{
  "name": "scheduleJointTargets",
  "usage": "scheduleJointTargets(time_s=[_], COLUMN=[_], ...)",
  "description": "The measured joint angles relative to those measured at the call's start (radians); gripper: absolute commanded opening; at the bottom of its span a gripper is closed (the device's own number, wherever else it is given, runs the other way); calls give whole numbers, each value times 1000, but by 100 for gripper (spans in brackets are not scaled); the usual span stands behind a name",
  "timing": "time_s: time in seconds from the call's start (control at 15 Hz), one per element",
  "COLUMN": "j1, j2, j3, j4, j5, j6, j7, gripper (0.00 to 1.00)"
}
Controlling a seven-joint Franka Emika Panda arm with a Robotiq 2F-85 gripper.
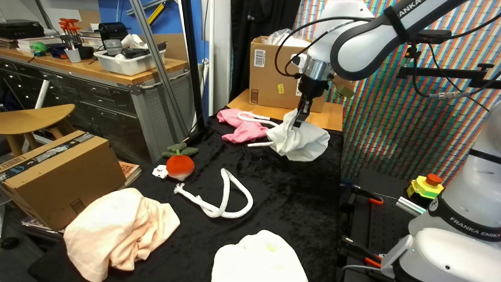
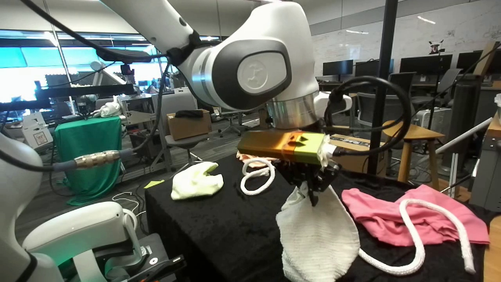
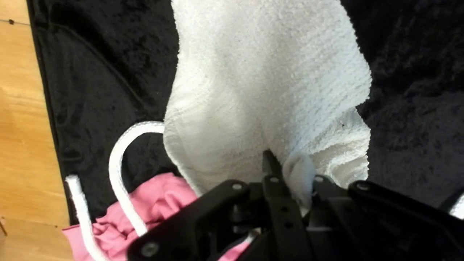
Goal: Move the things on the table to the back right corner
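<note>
A white bin (image 1: pixel 131 66) is set on a grey, wood-topped workbench (image 1: pixel 117 122); a wooden stool (image 1: pixel 35 118) is placed near it; a green cloth (image 2: pixel 88 156) is draped farther off.

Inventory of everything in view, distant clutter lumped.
table: 1, black-covered, centre
white cloths: 2, white, one gripped, one on table
peach cloth: 1, peach, on table
pink cloth: 1, pink, on table
ropes: 2, white, one crossing pink cloth, one apart
round object: 1, red, green leaves, table edge
boxes: 3+, brown, around table
workbench: 1, grey, beyond table
stool: 1+, wooden, by workbench
stop button: 1, red on yellow, beside table
clutter: uncounted, mixed, background
arm: 1, white, over table
pincer: 1, black, shut on white cloth
</note>
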Motion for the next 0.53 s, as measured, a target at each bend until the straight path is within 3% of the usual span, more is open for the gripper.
scheduleJointTargets(time_s=[0.53], j1=[9], j2=[-46], j3=[10], j4=[162], j5=[0], j6=[-106], j7=[108], gripper=[9])
